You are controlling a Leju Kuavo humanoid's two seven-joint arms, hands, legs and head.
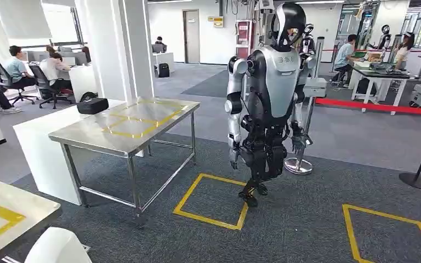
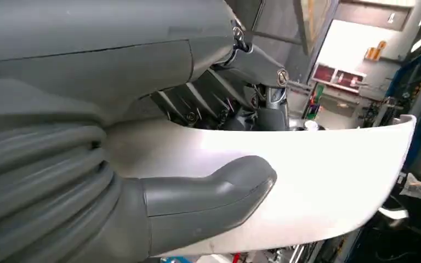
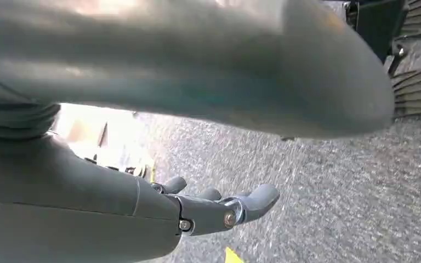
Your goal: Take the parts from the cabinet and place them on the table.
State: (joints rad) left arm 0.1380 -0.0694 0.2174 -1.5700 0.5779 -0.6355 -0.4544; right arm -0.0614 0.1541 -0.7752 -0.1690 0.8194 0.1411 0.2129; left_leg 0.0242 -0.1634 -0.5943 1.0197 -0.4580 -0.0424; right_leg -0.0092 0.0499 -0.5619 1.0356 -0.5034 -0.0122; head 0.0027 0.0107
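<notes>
1. Left robot hand (image 2: 159, 203) grips the white curved part (image 2: 318, 175), thumb across it and the part's long axis crosswise to the palm.
2. Right robot hand (image 3: 197, 211) hangs empty over the carpet (image 3: 334, 192), fingers loosely apart.
3. Steel surface (image 1: 126, 129) lies ahead-left, well apart, so the loaded left side is probably nearer.

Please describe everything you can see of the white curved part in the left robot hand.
The white curved plastic-looking part is a smooth, matt, bent shell with one long rounded edge. The left robot hand holds it: the thick grey thumb lies across its near face, the darker fingers behind its far side.
</notes>
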